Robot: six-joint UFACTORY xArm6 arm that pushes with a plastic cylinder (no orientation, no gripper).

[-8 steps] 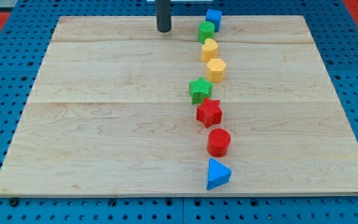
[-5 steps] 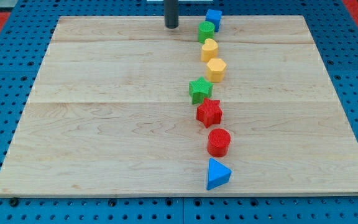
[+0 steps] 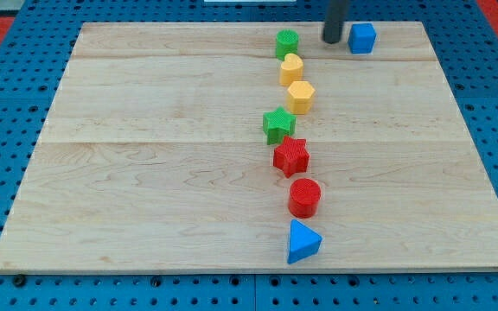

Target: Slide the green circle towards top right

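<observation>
Tip: my tip (image 3: 333,41) sits near the view's top edge of the tabletop (image 3: 145,190), between the green circle and the blue cube, touching neither as far as I can tell.
Pincer: none on this arm; only the dark rod, so nothing to part or close.
Green circle: green circle (image 3: 287,43) stands near the view's top, a little right of centre, at the head of the block line.
Key relation: green circle lies to the view's left of my tip, at about the same height. A push towards top right needs the tip on the circle's lower-left side; it is on the wrong side now.
Next move, judged: swing around the circle, passing above or below it, then drive up and right.
Blue cube: blue cube (image 3: 362,38) just right of the tip, in the top-right area where the circle is meant to go; may get in the way.
Neighbour: yellow block (image 3: 291,68) just below the circle, close or touching; a low approach risks nudging it.
Others: yellow hexagon (image 3: 301,97), green star (image 3: 277,125), red star (image 3: 290,156), red circle (image 3: 304,197), blue triangle (image 3: 303,242), running down the view.
Progress: circle not yet pushed, by its position.
</observation>
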